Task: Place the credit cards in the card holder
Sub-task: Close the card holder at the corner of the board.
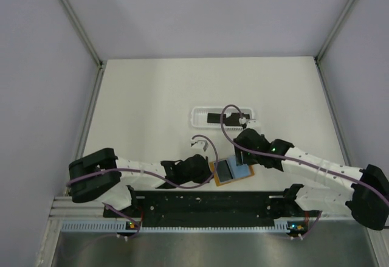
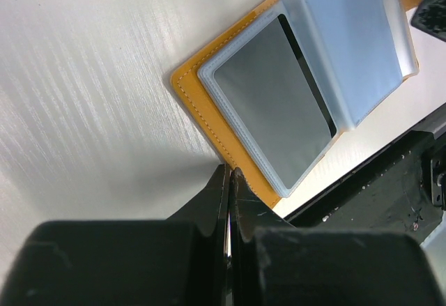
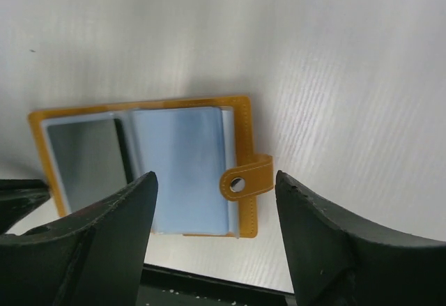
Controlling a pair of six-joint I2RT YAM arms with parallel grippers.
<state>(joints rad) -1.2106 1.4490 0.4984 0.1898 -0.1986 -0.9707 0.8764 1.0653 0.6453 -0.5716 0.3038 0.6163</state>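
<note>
Though open, card holder (image 1: pixel 228 171) tab (image 3: pixel 245 179) rightward

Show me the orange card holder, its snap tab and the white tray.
card holder (image 2: pixel 198 107): left wrist view, orange stitched cover.
snap tab (image 3: pixel 254 173): right wrist view, its strap.
white tray (image 1: pixel 197 117): top view, left end.
</note>
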